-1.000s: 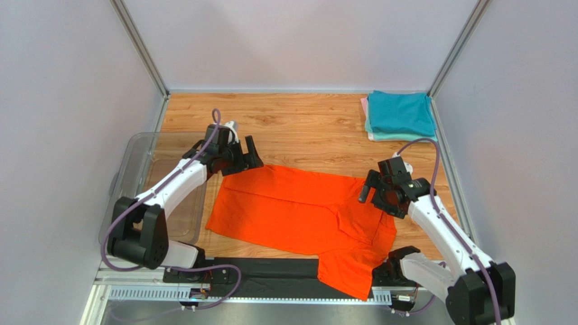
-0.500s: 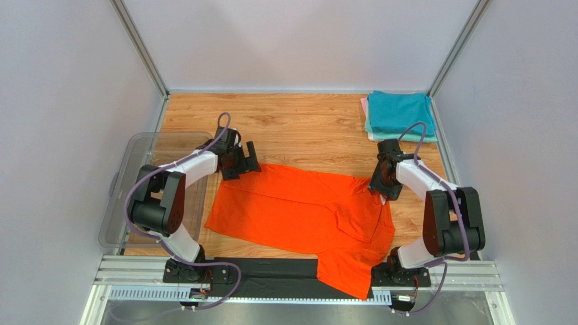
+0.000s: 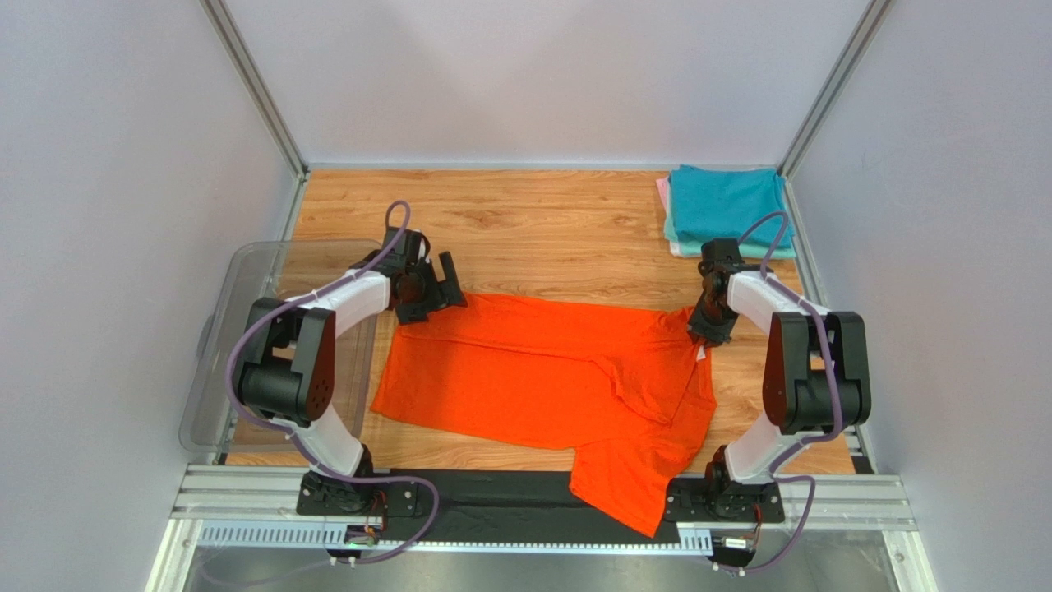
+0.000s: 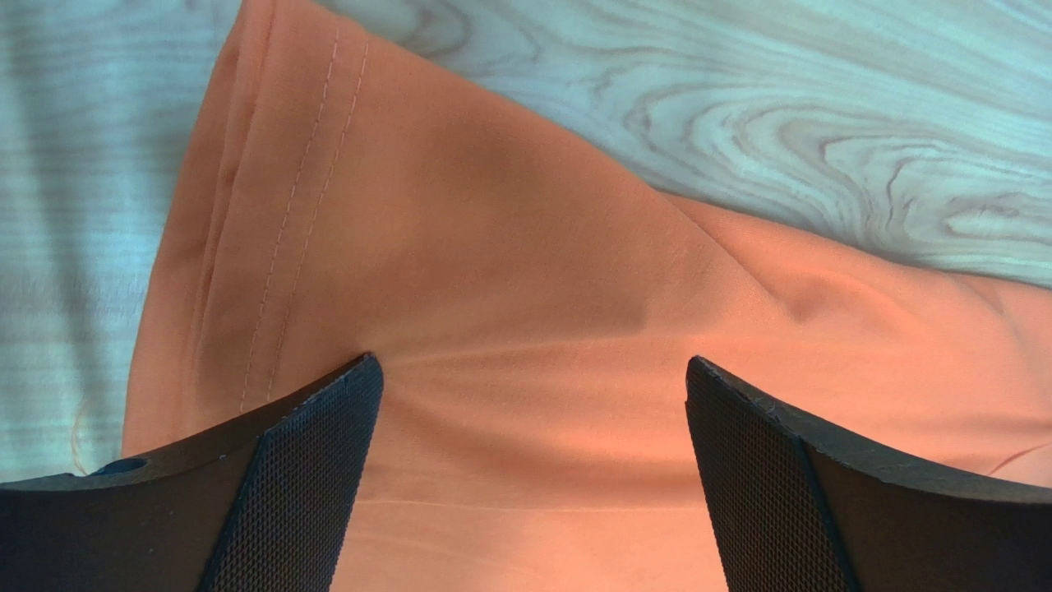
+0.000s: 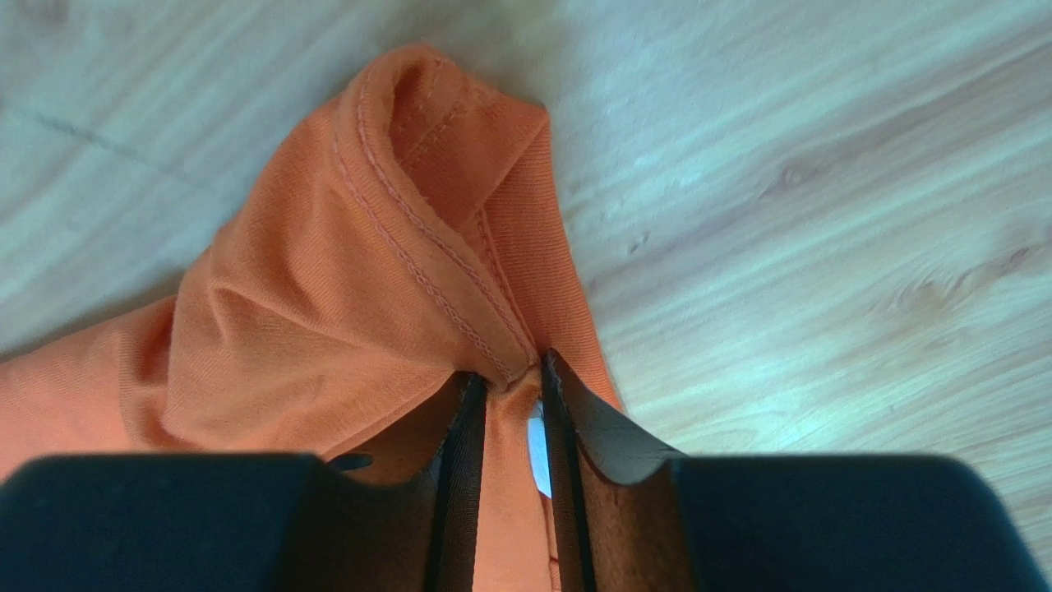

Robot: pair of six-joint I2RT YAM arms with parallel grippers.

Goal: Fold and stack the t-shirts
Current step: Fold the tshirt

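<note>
From above, you have the clear tub (image 3: 235, 323) on the outer side of your left fingers (image 3: 432, 294), alongside that arm. The folded stack (image 3: 729, 207) lies just beyond your right fingers (image 3: 703, 333), teal on top with mint and pale pink edges under it. Neither one touches the orange t-shirt (image 3: 531, 370). That shirt lies spread and creased on the bench (image 3: 543, 234) between the two sets of fingers, with one sleeve draped over the near edge.

In the left wrist view, your left fingers stand wide apart above orange cloth, holding nothing. You cannot tell whether the tips touch it. A hem with double stitching runs ahead of the left-hand tip. The cloth ripples faintly between the tips, and bare wood lies beyond.

In the right wrist view, your right fingers are drawn almost together, pinching a stitched edge of the shirt. The fabric bunches into a raised fold just ahead of the tips. A white label (image 5: 537, 454) shows in the narrow gap between them, and bare bench lies to the right.
</note>
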